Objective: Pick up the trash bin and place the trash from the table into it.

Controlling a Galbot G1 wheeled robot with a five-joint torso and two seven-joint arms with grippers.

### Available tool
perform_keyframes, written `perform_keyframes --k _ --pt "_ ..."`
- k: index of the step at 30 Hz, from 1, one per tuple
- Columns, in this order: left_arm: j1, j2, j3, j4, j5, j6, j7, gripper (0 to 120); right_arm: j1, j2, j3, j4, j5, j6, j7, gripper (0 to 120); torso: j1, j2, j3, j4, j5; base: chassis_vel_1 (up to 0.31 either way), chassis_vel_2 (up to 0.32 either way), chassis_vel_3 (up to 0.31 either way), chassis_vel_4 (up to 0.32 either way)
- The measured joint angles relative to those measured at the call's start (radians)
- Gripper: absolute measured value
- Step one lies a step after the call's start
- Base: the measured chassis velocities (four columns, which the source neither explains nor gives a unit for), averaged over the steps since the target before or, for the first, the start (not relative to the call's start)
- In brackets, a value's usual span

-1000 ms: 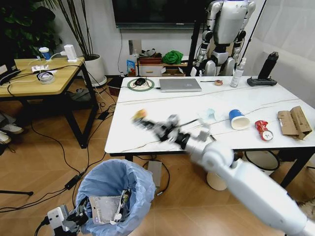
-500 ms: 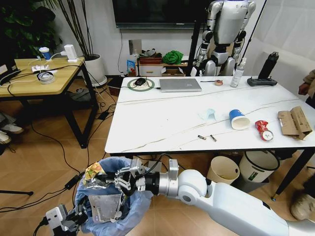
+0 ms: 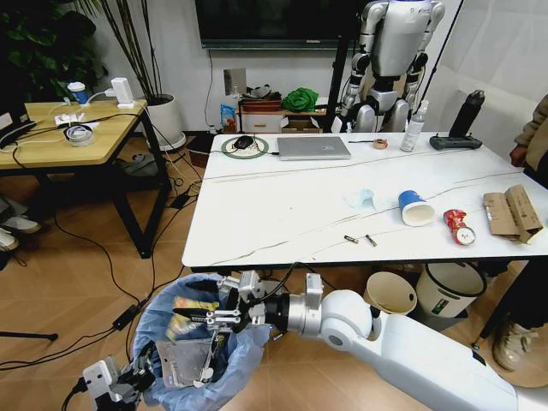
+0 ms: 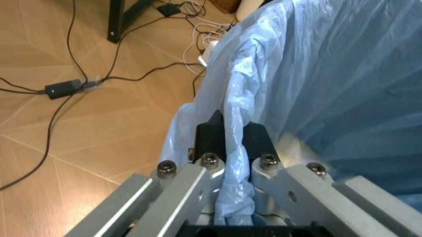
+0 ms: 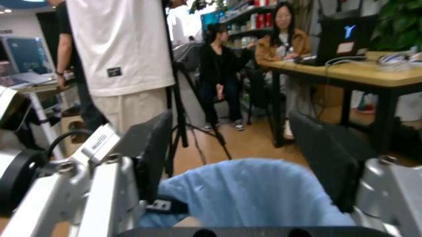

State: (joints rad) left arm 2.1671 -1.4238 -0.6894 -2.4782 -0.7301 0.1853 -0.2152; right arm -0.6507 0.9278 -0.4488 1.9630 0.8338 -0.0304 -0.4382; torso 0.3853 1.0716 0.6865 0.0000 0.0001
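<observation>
The right gripper (image 3: 199,316) hung over the mouth of the trash bin (image 3: 175,304), down on the floor just in front of the near left corner of the surface (image 3: 282,214). Its fingers stood wide apart with nothing between them; in the right wrist view the two dark pads (image 5: 153,143) framed bare air above the blue liner. A yellow snack wrapper (image 3: 190,318) lay inside the bin just under that gripper, beside a clear plastic pack (image 3: 181,360) leaning against the inner wall.

The left gripper (image 4: 228,143) sat low at the bin's near side, its two black fingers pinched tight on a fold of the crinkled light-blue bag at the rim.

On the marble-look top I counted four pieces of trash left, all toward the right half: one pale-blue tissue (image 3: 360,199), one blue-and-white paper cup (image 3: 415,208) lying on its side just beside it, one crushed red can (image 3: 459,227), and one piece of torn brown cardboard (image 3: 511,212) at the far right edge. Two small dark bits (image 3: 360,240) lay near the front edge. At the back stood one grey laptop (image 3: 313,147) and one spray bottle (image 3: 413,128).
</observation>
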Motion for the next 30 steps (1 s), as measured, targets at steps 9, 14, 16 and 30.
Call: perform_keyframes --k 9,14,16,30 --pt "0.01 0.026 0.005 0.004 -0.001 0.0 -0.003 0 -0.079 -0.071 0.19 0.036 0.026 0.002 0.075 99 0.0 0.0 0.0 0.0 0.0002 0.0 0.0 0.0 0.0" --pt "-0.008 0.055 0.002 0.008 -0.014 0.002 -0.01 0 -0.154 -0.118 0.473 -0.02 0.074 -0.138 0.243 100 0.0 0.0 0.0 -0.0001 0.0003 0.0 0.0 0.0 0.0" --pt "-0.014 0.064 0.004 0.01 -0.018 0.002 -0.011 0 -0.188 -0.139 0.58 -0.05 0.073 -0.188 0.281 100 0.0 0.0 0.0 -0.0001 0.0004 0.0 0.0 0.0 0.0" --pt "-0.036 0.135 -0.008 0.003 -0.054 0.004 -0.019 0 -0.459 -0.256 0.837 -0.077 -0.005 -0.319 0.249 100 0.0 0.0 0.0 0.0 0.0001 0.0 0.0 0.0 0.0"
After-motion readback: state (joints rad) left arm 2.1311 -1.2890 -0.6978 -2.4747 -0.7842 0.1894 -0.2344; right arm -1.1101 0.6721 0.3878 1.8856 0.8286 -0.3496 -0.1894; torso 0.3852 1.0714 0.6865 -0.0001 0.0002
